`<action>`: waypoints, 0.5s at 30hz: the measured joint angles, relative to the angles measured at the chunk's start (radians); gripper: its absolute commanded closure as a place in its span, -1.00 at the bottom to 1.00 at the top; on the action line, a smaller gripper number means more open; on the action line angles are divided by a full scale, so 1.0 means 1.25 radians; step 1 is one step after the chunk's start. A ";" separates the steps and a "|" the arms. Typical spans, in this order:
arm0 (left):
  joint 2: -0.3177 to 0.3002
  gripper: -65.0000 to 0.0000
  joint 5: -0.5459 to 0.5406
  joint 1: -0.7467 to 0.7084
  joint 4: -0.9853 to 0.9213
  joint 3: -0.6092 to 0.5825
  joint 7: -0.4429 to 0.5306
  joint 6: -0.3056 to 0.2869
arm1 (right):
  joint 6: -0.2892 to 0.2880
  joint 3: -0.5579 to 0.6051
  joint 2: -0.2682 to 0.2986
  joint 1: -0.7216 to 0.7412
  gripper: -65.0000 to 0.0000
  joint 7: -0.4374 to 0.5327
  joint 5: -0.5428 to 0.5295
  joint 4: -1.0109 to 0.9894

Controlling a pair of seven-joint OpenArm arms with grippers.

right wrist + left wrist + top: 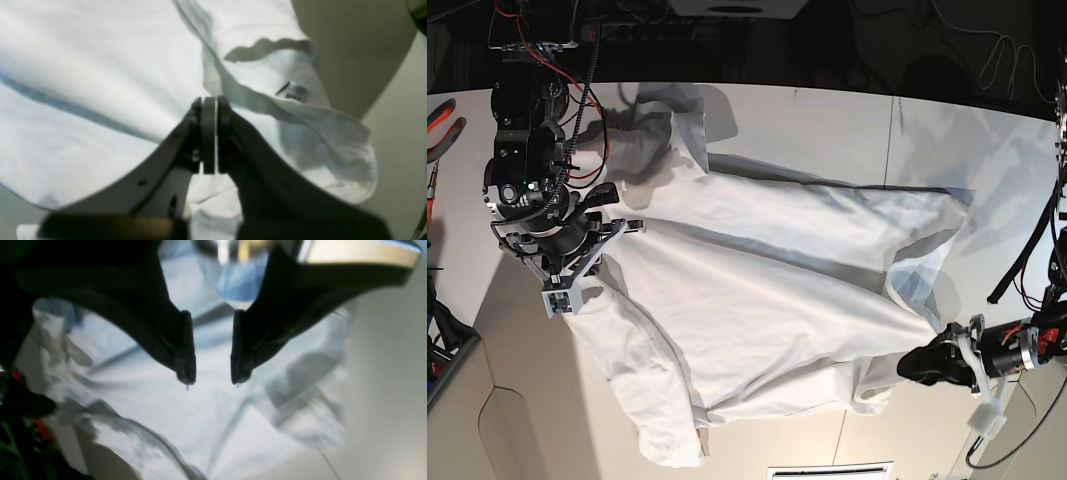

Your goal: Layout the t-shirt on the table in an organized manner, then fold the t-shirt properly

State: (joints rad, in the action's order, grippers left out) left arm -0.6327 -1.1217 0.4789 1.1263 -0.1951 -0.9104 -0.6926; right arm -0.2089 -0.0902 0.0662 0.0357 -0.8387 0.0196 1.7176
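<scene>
Gripping t-shirt (100, 66) edge with right gripper (209, 100) (seemingly pinched); left gripper (211, 380) hovering parted, empty. Lying rumpled across counter (827, 120), sleeves bunched; spreading unfinished, folding not yet begun.

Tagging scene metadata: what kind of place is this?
Likely a robotics lab bench: two arms work a white t-shirt on an off-white table, with loose wiring behind and red-handled pliers at the edge.
</scene>
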 measured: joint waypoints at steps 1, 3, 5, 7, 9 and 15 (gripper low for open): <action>0.001 0.54 -0.016 -0.027 0.006 0.000 -0.005 0.000 | 0.000 0.000 0.000 0.001 1.00 0.001 0.000 0.000; 0.010 0.79 -0.016 -0.082 0.011 0.000 -0.011 0.000 | 0.000 0.000 0.000 0.002 1.00 0.001 0.001 0.002; 0.033 1.00 -0.007 -0.126 0.010 -0.001 -0.015 0.002 | 0.000 0.000 0.000 0.002 1.00 0.000 0.001 0.002; 0.062 1.00 -0.009 -0.156 0.010 -0.001 -0.014 0.003 | 0.000 0.000 0.000 0.002 1.00 0.001 0.000 0.002; 0.090 1.00 0.026 -0.166 0.010 -0.001 0.013 0.003 | 0.000 0.000 0.000 0.002 1.00 0.001 0.000 0.002; 0.149 1.00 0.279 -0.164 0.010 0.000 0.155 0.003 | 0.008 0.000 0.000 -0.024 1.00 0.034 0.000 0.002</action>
State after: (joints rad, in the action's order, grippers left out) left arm -0.4465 -0.7727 0.2737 1.1389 -0.1947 -0.7162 -0.6888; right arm -0.1989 -0.0902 0.0662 0.0059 -0.7959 0.0196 1.7195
